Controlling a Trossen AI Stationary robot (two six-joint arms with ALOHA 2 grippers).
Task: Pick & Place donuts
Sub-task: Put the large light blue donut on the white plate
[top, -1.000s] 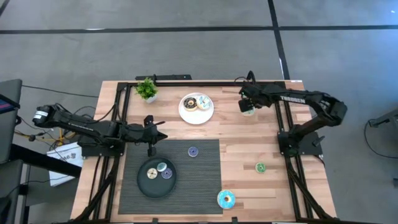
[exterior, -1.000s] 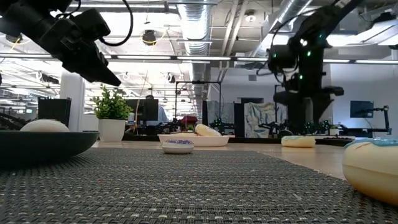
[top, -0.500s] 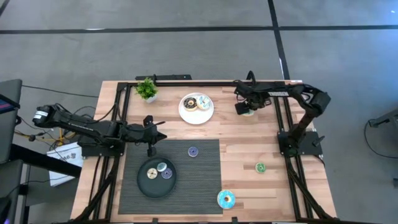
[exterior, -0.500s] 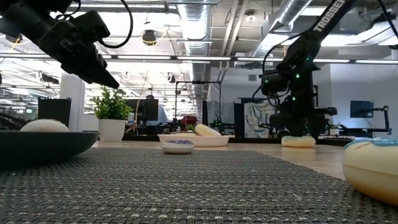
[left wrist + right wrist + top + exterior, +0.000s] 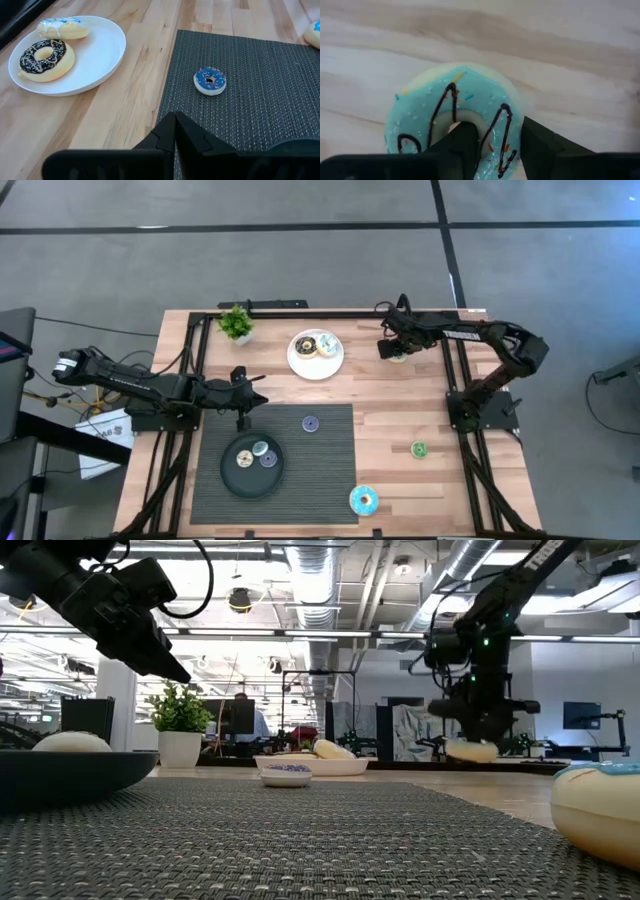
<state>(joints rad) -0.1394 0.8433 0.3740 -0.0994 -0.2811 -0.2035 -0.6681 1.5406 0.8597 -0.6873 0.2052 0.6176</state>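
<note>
My right gripper [image 5: 497, 125] is shut on a teal-iced donut [image 5: 455, 125] with dark icing lines, above the wood near the table's far right [image 5: 398, 354]. In the low view the donut [image 5: 472, 750] hangs just above the tabletop. The white plate [image 5: 316, 354] holds a chocolate donut [image 5: 46, 59] and a white donut with blue icing [image 5: 64, 28]. A small purple donut [image 5: 310, 423] lies on the dark mat. My left gripper [image 5: 175, 120] hovers shut over the mat's far left edge [image 5: 243, 418], touching nothing. My right gripper has one finger [image 5: 462, 145] in the teal donut's hole and the other finger [image 5: 540, 145] outside the ring, pinching one side of the ring [image 5: 507, 132] between them. The fingers come from above, pointing steeply down. The donut hangs about level, clear of the table.
A black dish [image 5: 232, 478] on the mat holds several small donuts. A blue donut [image 5: 363, 500] lies at the mat's near right corner and a small green donut [image 5: 418, 449] on the wood to the right. A potted plant [image 5: 237, 323] stands at the far left.
My right gripper has sunk onto the teal donut, which lay on the wood, has taken hold of it and has risen a little. The donut now hangs clear of the table. My left arm has kept still.
</note>
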